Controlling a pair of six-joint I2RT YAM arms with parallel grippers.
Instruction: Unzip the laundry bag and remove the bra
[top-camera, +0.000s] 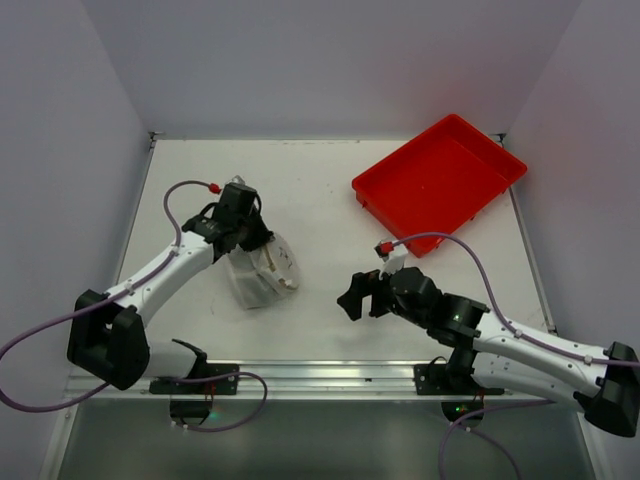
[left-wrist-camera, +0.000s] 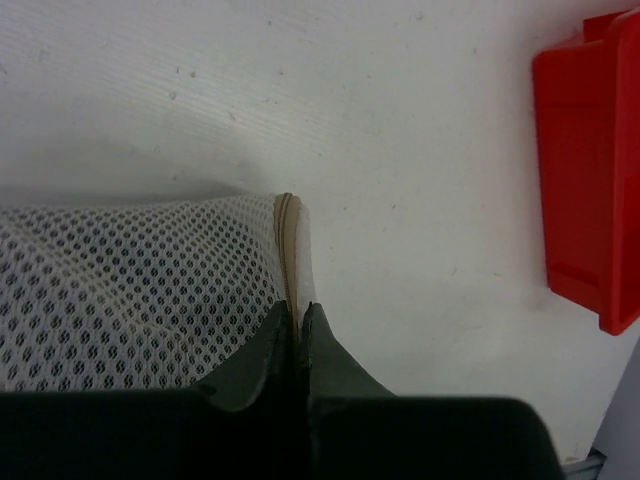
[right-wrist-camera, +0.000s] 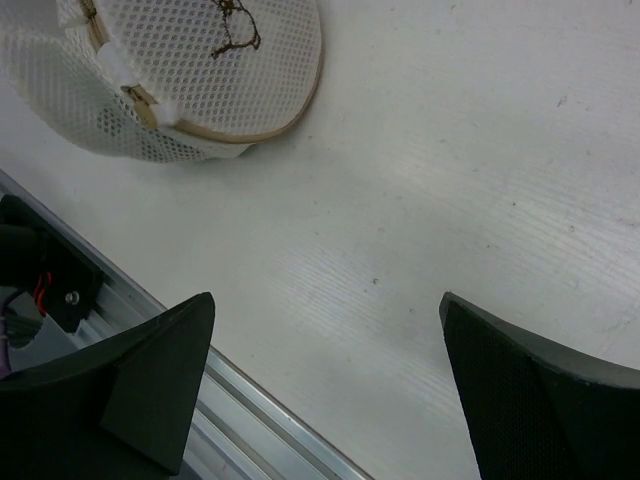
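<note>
Mesh laundry bag (top-camera: 265, 272) sits at the left hand (left-wrist-camera: 297, 322), rim pinched — right hand (top-camera: 355, 297) gapes, well apart.

You have one red tray (top-camera: 440, 180) on the white table (top-camera: 320, 190).
It sits at the far right corner, askew; a metal rail (top-camera: 330, 373) lines the near edge.

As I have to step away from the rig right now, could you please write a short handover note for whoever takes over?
Left gripper: shut, pinching the beige rim of the laundry bag, which lies on the table at left.
Right gripper: open, holding nothing, above bare table near the middle.
Red tray: empty, far right corner.
Done: bag gripped.
Left to do: unzip the bag, take out the bra; no opening or bra shows yet.
</note>
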